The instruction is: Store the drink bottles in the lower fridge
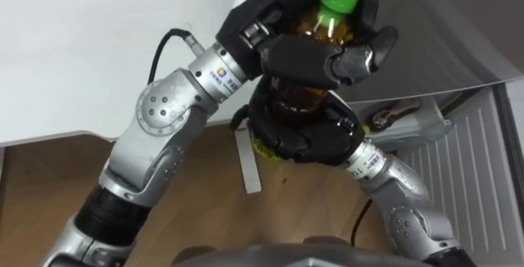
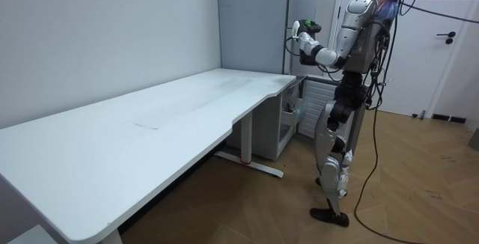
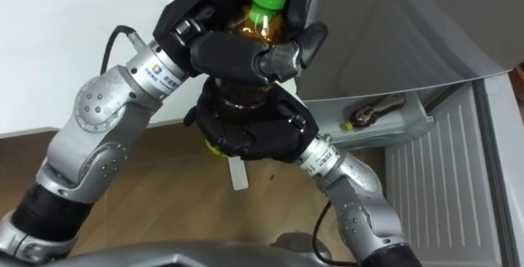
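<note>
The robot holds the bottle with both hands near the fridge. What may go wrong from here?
1. Both the left hand and the right hand curl round the bottle; if one lets go early, it may slip to the wooden floor.
2. The shelf low on the right already holds something, so the bottle might knock it on the way in.
</note>
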{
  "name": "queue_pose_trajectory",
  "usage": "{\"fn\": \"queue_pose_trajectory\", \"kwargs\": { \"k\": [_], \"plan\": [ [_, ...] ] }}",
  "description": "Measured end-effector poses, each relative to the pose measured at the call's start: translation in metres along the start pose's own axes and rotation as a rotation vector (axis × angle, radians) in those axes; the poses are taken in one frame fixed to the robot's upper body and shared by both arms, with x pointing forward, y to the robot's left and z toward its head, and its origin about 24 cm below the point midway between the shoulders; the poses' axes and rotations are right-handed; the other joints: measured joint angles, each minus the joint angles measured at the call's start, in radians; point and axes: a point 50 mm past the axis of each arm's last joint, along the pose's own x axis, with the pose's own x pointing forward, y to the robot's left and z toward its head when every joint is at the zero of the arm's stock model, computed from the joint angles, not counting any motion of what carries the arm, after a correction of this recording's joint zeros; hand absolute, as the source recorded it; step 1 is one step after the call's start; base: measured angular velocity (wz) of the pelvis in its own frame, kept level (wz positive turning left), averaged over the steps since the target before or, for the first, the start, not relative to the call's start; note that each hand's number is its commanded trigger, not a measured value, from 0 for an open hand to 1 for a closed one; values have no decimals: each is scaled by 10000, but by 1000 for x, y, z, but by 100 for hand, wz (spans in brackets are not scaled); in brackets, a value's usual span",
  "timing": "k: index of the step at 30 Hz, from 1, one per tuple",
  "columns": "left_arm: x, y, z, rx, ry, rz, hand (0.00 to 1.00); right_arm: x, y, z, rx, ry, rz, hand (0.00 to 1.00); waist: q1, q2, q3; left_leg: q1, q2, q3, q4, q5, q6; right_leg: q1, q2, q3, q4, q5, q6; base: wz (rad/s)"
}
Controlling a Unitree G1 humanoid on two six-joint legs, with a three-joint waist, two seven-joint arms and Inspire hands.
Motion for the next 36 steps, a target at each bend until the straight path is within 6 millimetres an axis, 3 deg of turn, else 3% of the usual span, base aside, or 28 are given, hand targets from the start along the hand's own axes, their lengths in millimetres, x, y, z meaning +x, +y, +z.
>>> {"fn": "queue_pose_trajectory", "kwargs": {
  "k": [4, 8, 10, 12, 17, 22, 23, 25, 28, 33, 36],
  "plan": [
    [-16, 1, -8, -278, 225, 597, 100, -3, -1, -4, -192, 739, 16, 100, 269, -11, 5, -42, -20, -112, 20, 1, 3, 27, -33, -116, 2, 0, 0, 6],
    [-19, 4, -7, -206, 117, 847, 100, 0, -2, -3, -317, 884, 125, 100, 569, -4, 9, -206, -48, -318, -12, 22, 13, 15, -76, -353, 9, -1, 2, 18],
    [-24, 5, -8, -207, 140, 1105, 100, 2, -2, -3, -454, 1059, 145, 100, 710, -39, 15, -215, -189, -530, -214, 194, 50, 41, -198, -559, 11, -20, 30, 31],
    [-26, 6, -9, -235, 159, 1206, 0, 2, -2, -4, -414, 1128, 165, 100, 915, -45, 24, -246, -234, -606, -241, 229, 67, 41, -246, -642, 11, -33, 47, 16],
    [-31, 9, -9, -403, 161, 1309, 0, -1, -2, -5, -368, 1299, 126, 100, 1330, -87, 12, -311, -412, -988, -259, 299, 151, 163, -443, -1038, -5, -106, 114, 24],
    [-48, 31, 1, -388, -225, 2403, 0, -18, -10, -3, -749, 1913, -453, 100, 1726, -102, 2, -310, -516, -1097, -315, 378, 239, 228, -586, -1188, -15, -115, 149, 11],
    [-51, 38, 6, -401, -556, 2842, 0, -23, -10, -4, -687, 1929, -630, 100, 1724, -100, 2, -304, -522, -1123, -320, 378, 239, 261, -591, -1224, -16, -116, 152, 15],
    [-71, 63, 33, -410, -2226, 4760, 0, -51, -10, -13, -286, 2185, -1658, 100, 1698, -103, -40, -210, -617, -1283, -441, 388, 242, 346, -631, -1364, -13, -158, 218, 12],
    [-98, 81, 50, -604, -3691, 6710, 0, -75, -12, -16, -37, 2483, -2600, 100, 1710, -87, -56, -38, -692, -1282, -625, 462, 264, 363, -691, -1358, 2, -183, 256, 0],
    [-112, 85, 48, -1297, -3971, 7905, 0, -77, -13, -17, 58, 2304, -3006, 100, 1722, -278, -130, -15, -701, -1289, -672, 484, 276, 402, -699, -1362, 7, -184, 257, 0],
    [-114, 87, 48, -1422, -4025, 8253, 0, -74, -12, -18, 150, 2190, -3059, 100, 1714, -269, -101, 44, -700, -1321, -691, 479, 280, 502, -714, -1394, -12, -185, 258, 4]
  ]
}}
